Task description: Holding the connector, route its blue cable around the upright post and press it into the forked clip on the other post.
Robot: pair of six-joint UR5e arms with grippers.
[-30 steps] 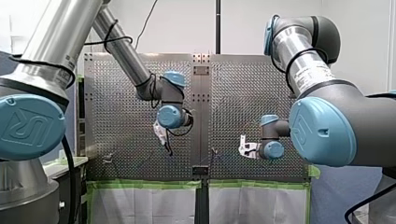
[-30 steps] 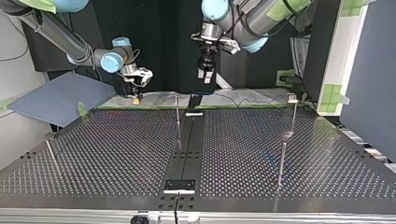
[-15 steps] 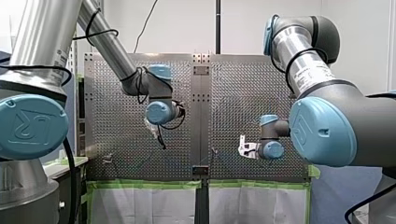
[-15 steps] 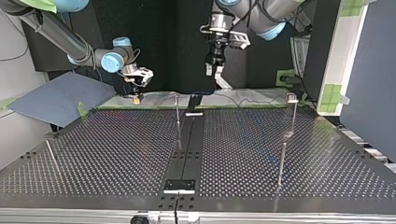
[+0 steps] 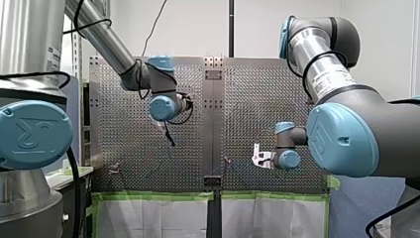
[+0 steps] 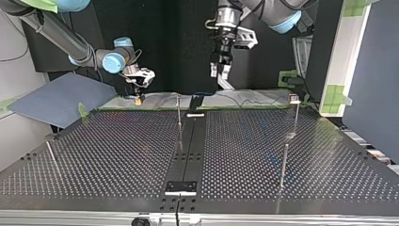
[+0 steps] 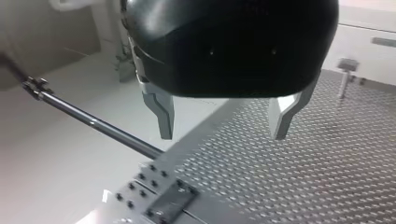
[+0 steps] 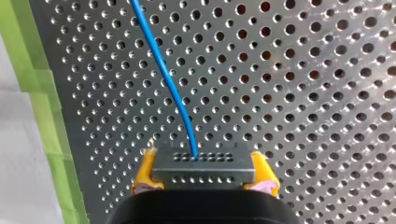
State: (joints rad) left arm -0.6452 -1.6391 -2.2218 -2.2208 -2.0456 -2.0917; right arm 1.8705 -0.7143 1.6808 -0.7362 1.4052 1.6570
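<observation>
In the right wrist view my right gripper (image 8: 204,176) is shut on the dark connector (image 8: 203,164), its yellow pads (image 8: 145,173) on either side. The blue cable (image 8: 164,77) leaves the connector's face and runs off over the perforated plate. In the top view that gripper (image 6: 137,95) hangs low at the table's far edge, left of a thin upright post (image 6: 179,112). A second post with a small blocky head (image 6: 294,98) stands at the far right. My left gripper (image 6: 220,71) hovers high above the far edge, metal fingers (image 7: 161,114) open and empty.
A nearer plain post (image 6: 283,165) stands at the top view's right and a leaning rod (image 6: 51,156) at its left. A black rail (image 6: 187,150) runs down the table's middle. Green tape (image 8: 44,116) lines the plate's edge. A long rod with a small clip head (image 7: 35,86) shows beside the left fingers.
My left arm has risen and swung toward the top view's right, its fingers still open. My right arm and the connector have not moved.
</observation>
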